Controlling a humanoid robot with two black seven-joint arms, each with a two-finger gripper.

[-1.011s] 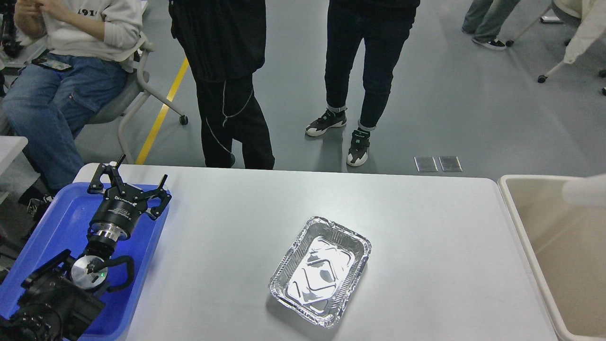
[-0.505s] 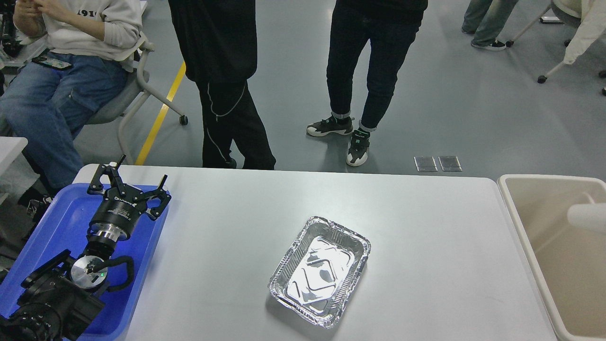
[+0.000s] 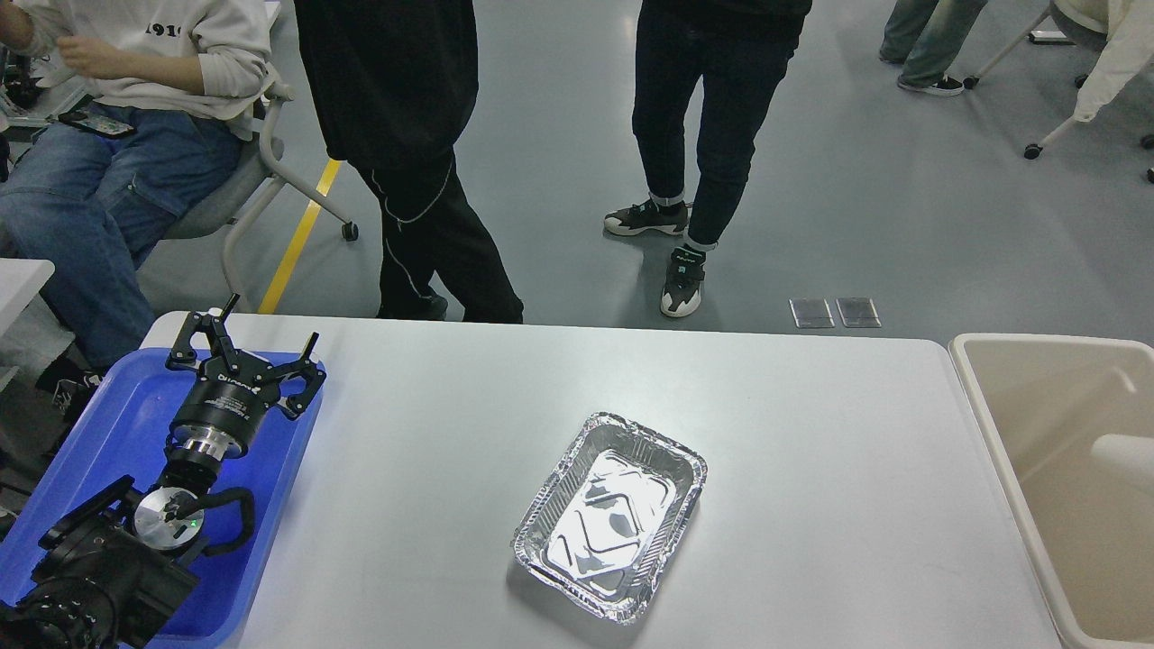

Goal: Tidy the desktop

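The desktop (image 3: 811, 424) is a wide white-grey tabletop with rounded corners. An empty rectangular foil tray (image 3: 609, 516) lies on it, a little right of the middle and near the front. My left gripper (image 3: 261, 332) hovers over the blue plastic tray (image 3: 108, 424) at the table's left end, its fingers spread open and holding nothing. My right gripper is out of view.
A beige plastic bin (image 3: 987, 424) stands against the table's right end, with a blurred white object (image 3: 1122, 451) over it. Two people stand just beyond the far edge. One person sits on a chair at the back left.
The blurred white object has moved lower over the beige bin. The standing people have shifted their feet. My left arm has not moved.
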